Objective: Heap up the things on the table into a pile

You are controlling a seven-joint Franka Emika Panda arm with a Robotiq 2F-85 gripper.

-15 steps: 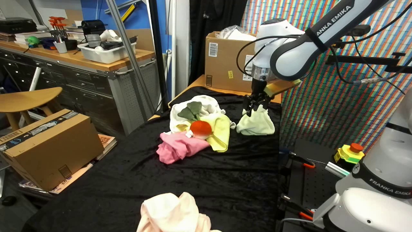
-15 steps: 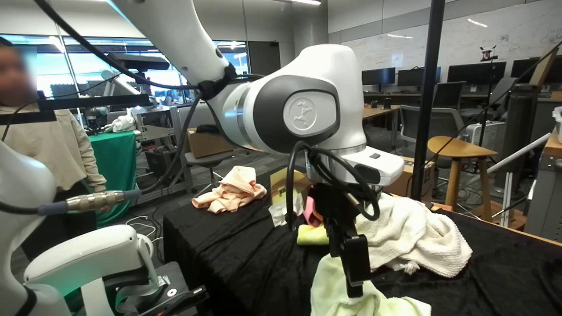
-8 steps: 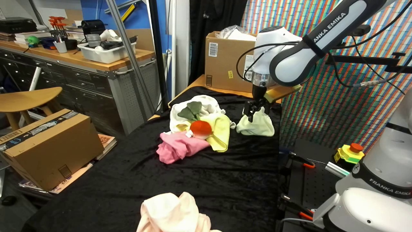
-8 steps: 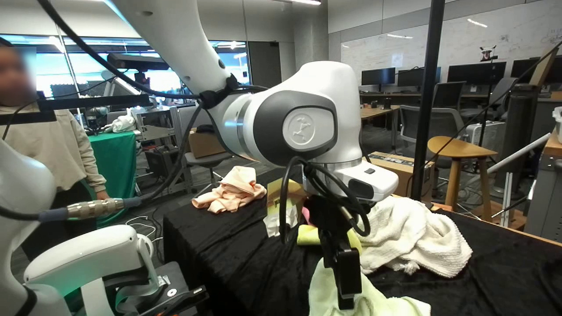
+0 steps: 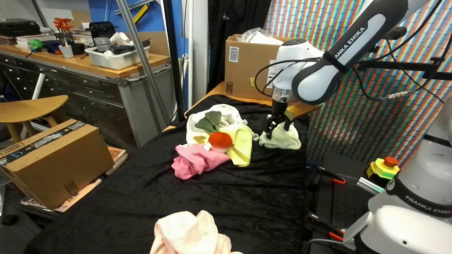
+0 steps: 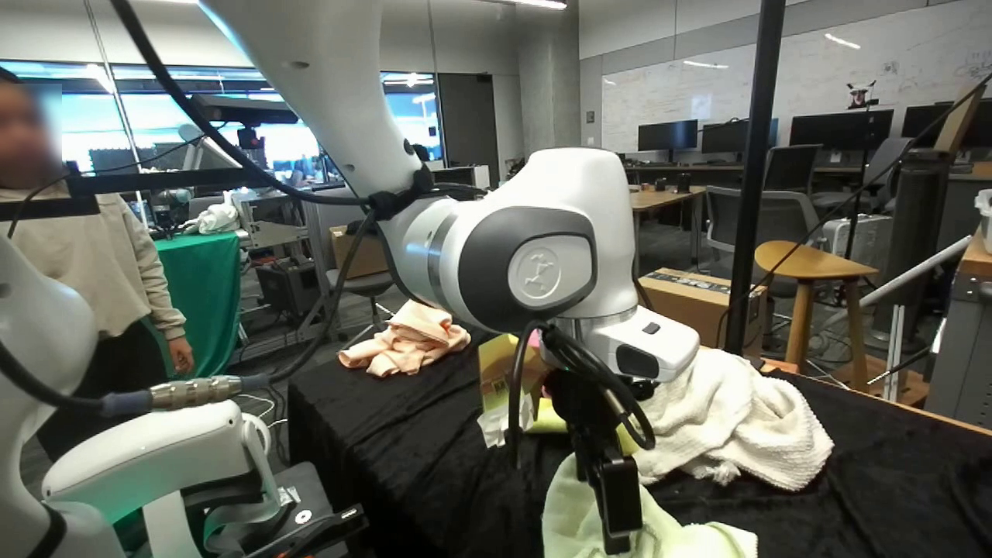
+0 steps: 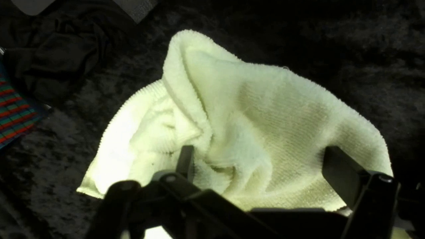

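A black two-fingered pincer (image 7: pixel 262 159) stood wide and held nothing over a crumpled pale yellow-green terry cloth (image 7: pixel 249 116), its fingers (image 7: pixel 343 176) set on either side of the raised central folds. Whether the tips pressed into the fabric could not be told. The cloth lay near an edge of a table (image 5: pixel 254 204) draped in matte black velvet, just beside the heap (image 5: pixel 213 144) it appeared meant to join: a rumpled white terry cloth (image 5: pixel 227 114), a folded bright yellow cloth (image 5: pixel 243 144), a bunched magenta-pink cloth (image 5: pixel 196 162) and, resting among them, a leaf-topped red-orange and white ball (image 5: pixel 220 140).

The step in hand looked to be the grasp. Done well, it called for tips settled low beside the folds without scraping the table, then a slow close that gathered several layers; a thin surface pinch would likely have slipped. The lift needed height enough for the loose hem to clear the table, and the release a low, gentle one, lest the round ball roll. A soft pale pink cloth (image 5: pixel 189 233), well apart toward another edge, was yet to be gathered.
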